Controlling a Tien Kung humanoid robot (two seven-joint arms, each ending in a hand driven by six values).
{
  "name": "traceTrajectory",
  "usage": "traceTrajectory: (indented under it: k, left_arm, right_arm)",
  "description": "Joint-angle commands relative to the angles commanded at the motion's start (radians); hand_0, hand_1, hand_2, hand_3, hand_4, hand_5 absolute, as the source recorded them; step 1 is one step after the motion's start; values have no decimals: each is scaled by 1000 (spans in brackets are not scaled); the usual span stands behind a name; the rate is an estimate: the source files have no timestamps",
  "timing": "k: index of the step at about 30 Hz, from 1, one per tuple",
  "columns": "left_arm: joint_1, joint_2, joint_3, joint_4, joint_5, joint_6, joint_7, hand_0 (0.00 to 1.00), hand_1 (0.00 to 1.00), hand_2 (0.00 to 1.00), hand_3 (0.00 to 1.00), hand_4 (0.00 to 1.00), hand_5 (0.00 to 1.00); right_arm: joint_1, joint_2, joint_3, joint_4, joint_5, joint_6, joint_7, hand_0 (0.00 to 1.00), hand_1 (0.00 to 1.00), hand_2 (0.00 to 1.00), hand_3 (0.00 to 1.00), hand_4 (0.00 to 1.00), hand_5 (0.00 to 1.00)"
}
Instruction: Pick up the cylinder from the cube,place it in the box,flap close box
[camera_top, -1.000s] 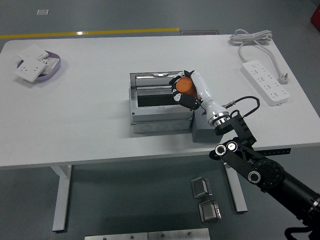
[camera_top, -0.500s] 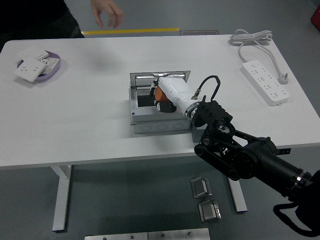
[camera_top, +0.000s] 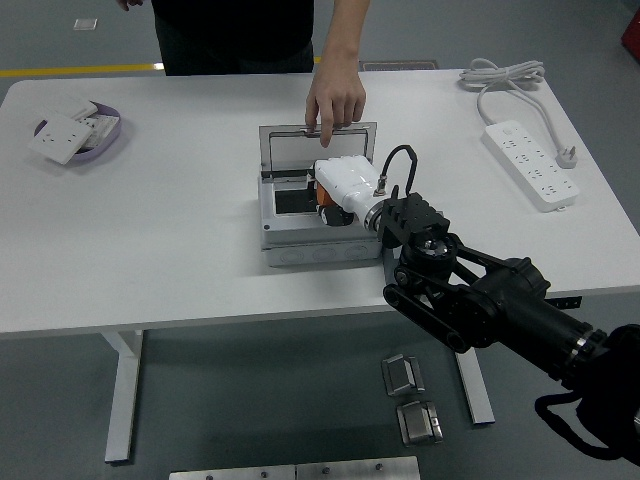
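Note:
The grey metal box (camera_top: 300, 245) stands at the table's middle with its lid (camera_top: 290, 150) raised upright at the back. My right hand (camera_top: 332, 205), in its white shell, reaches down into the box's opening. Its fingers are curled on the orange cylinder (camera_top: 321, 194), of which only slivers show under the hand. A person at the far side rests a hand (camera_top: 336, 100) on the lid's top edge. The cube is hidden behind my right forearm.
A purple dish (camera_top: 110, 130) with white switch plates sits at the far left. A white power strip (camera_top: 530, 165) with its coiled cable lies at the right. Small metal parts (camera_top: 403, 375) lie on the floor below the table.
A person has stepped up to the far side and put a hand on the lid. My right hand with the cylinder has sunk a little lower into the box.

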Motion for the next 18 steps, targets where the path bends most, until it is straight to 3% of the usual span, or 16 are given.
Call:
traceTrajectory:
  k: [1, 2, 7, 8, 13, 14, 18]
  left_arm:
    - [-1, 0, 1, 0, 0, 0, 0, 600, 622, 603, 614, 666, 300]
    - [-1, 0, 1, 0, 0, 0, -1, 600, 623, 603, 614, 667, 301]
    - [-4, 1, 4, 0, -1, -1, -2, 600, 623, 603, 614, 667, 301]
    - [-4, 2, 5, 0, 0, -1, -2, 599, 623, 603, 611, 668, 300]
    - [-5, 2, 5, 0, 1, -1, -2, 599, 623, 603, 611, 668, 300]
    - [-5, 2, 5, 0, 1, -1, -2, 599, 623, 603, 613, 667, 301]
    - [-4, 2, 5, 0, 1, -1, -2, 599, 623, 603, 613, 667, 301]
  right_arm:
    - [1, 2, 1, -2, 0, 1, 3, 325, 408, 397, 362, 50, 2]
    - [2, 4, 2, -3, 1, 1, 5, 539, 506, 496, 493, 340, 2]
    - [4, 9, 7, -11, -3, 5, 11, 539, 506, 496, 493, 340, 2]
    - [4, 10, 8, -13, -4, 5, 12, 703, 662, 640, 673, 560, 207]
    - [4, 13, 14, -18, -11, 7, 16, 703, 662, 640, 673, 560, 207]
    - [3, 13, 15, -18, -12, 8, 17, 761, 684, 677, 708, 708, 275]
    - [2, 15, 17, -19, -14, 6, 18, 761, 684, 677, 708, 708, 275]
